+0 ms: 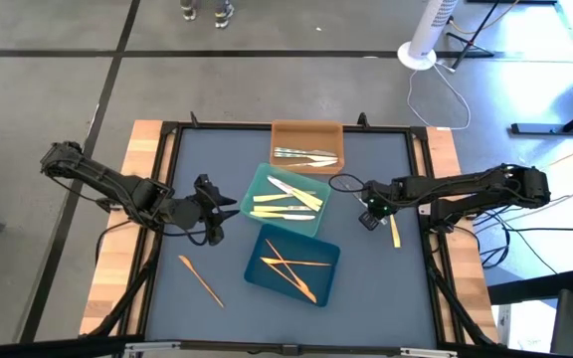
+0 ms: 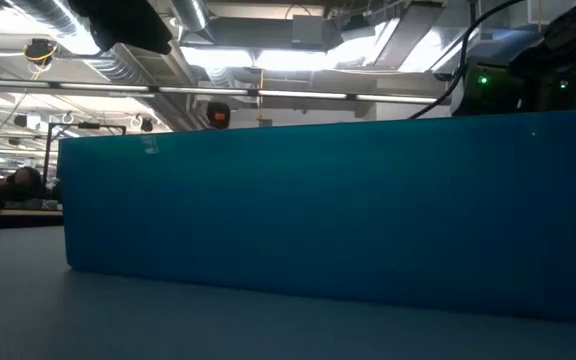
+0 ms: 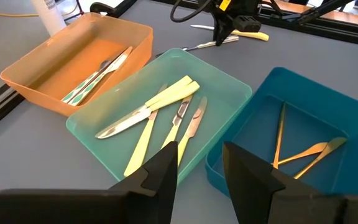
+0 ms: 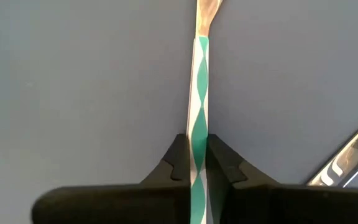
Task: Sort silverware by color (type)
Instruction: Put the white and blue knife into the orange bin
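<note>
From table height I see only the blue tray's wall (image 2: 328, 210); its contents are hidden. Between my right fingers (image 4: 173, 168), the green-striped utensil (image 4: 199, 99) is cut off at both ends, its type unclear.

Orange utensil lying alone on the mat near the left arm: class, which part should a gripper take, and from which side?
Take the orange utensil around its middle, from straight above, with the fingers spanning its narrow width. It lies flat and slanted, with bare mat on both sides, so the wrist should probably turn to match the slant. The open left gripper is the nearer one.
</note>
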